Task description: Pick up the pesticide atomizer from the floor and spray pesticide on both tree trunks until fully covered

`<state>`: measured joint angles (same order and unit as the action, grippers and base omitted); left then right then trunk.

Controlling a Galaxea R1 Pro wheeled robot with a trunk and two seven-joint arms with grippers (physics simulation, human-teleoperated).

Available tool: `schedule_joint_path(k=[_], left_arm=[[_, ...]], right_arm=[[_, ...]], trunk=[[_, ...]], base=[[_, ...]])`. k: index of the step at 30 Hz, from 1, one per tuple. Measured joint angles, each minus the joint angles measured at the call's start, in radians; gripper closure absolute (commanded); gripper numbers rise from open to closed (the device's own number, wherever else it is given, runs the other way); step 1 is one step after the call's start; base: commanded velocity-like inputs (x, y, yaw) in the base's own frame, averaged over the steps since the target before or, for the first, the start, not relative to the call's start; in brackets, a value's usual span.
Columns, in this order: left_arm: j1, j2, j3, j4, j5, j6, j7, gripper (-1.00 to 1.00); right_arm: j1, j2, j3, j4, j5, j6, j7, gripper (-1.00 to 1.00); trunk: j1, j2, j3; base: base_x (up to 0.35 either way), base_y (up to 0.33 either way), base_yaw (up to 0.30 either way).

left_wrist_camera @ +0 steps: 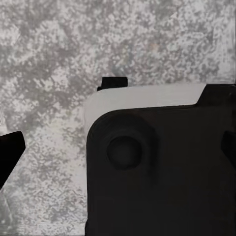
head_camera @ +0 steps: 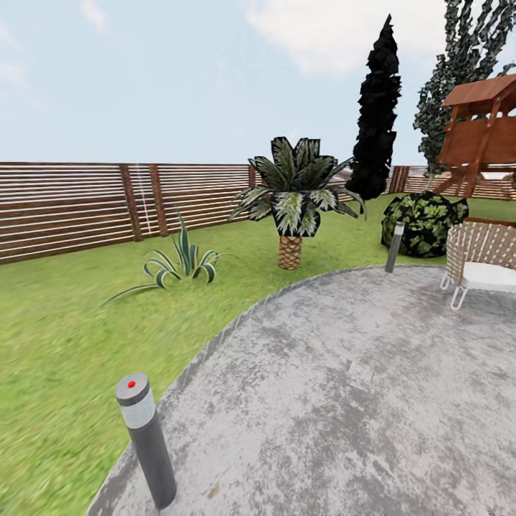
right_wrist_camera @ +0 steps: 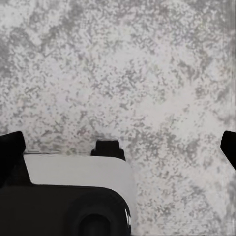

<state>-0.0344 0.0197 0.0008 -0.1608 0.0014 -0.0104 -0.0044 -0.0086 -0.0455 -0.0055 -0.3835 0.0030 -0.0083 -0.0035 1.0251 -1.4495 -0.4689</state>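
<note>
The garden's lawn fills the left and middle of the head view, ringed by a brown slatted fence that runs across the frame at mid-height. At the upper right stands a tall leafy tree; its trunk is too small and too hidden behind a wooden play tower to make out. Just left of it is a black cypress, and in the centre a short palm. A spiky striped plant sits on the grass left of the palm, and a round shrub is at mid-right.

A mottled grey paved patio takes up the lower right. One bollard light stands at its edge at lower left, another beside the shrub. A wicker chair is at the right edge.

In the wrist views the left gripper and right gripper hang over the pavement, fingers spread wide, holding nothing, each above part of the robot's black-and-white base.
</note>
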Motion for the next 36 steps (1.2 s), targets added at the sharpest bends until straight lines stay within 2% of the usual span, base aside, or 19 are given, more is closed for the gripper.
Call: schedule_joint_path(k=[2,6,14,17,23,31,34,36], left_arm=[[-0.002,-0.003,-0.001,-0.038,-0.001,-0.001,0.003,-1.00],[-0.032,-0.004,-0.003,-0.103,-0.003,0.004,-0.002,-1.00],[-0.181,-0.010,-0.004,-0.129,-0.006,0.005,-0.007,-1.00],[-0.206,-0.002,0.000,-0.129,0.000,-0.008,-0.007,-1.00],[-0.204,0.000,-0.001,-0.120,-0.004,-0.077,-0.007,-1.00],[-0.205,-0.001,-0.001,-0.117,0.001,-0.087,-0.007,-1.00],[-0.205,0.000,0.000,-0.117,0.000,-0.088,-0.007,-1.00],[-0.204,0.000,-0.001,-0.117,0.000,-0.088,-0.007,-1.00]], right_arm=[[0.000,-0.010,-0.001,-0.050,-0.001,0.000,0.001,-1.00],[0.000,-0.013,-0.001,-0.121,-0.003,0.000,0.001,-1.00],[0.000,-0.013,-0.003,-0.335,-0.004,0.001,0.001,-1.00],[0.000,-0.006,-0.004,-0.354,-0.002,0.000,0.000,-1.00],[0.000,-0.005,-0.004,-0.313,-0.003,0.000,0.002,-1.00],[0.000,-0.005,-0.005,-0.299,-0.002,0.000,0.000,-1.00],[0.000,-0.006,-0.017,-0.297,-0.003,0.000,0.001,-1.00],[0.000,-0.006,-0.022,-0.296,-0.003,0.000,0.002,-1.00]], trunk=[[0.000,0.000,0.000],[0.000,0.000,0.000],[0.000,0.000,0.000],[0.000,0.000,0.000],[0.000,0.000,0.000],[0.000,0.000,0.000],[0.000,0.000,0.000],[0.008,-0.014,-0.006]], base=[[0.000,0.000,-0.292],[0.000,0.000,-0.292],[0.000,0.000,-0.292],[0.000,0.000,-0.293],[0.000,0.000,-0.295],[0.000,0.000,-0.297],[0.000,0.000,-0.297],[0.000,0.000,-0.297]])
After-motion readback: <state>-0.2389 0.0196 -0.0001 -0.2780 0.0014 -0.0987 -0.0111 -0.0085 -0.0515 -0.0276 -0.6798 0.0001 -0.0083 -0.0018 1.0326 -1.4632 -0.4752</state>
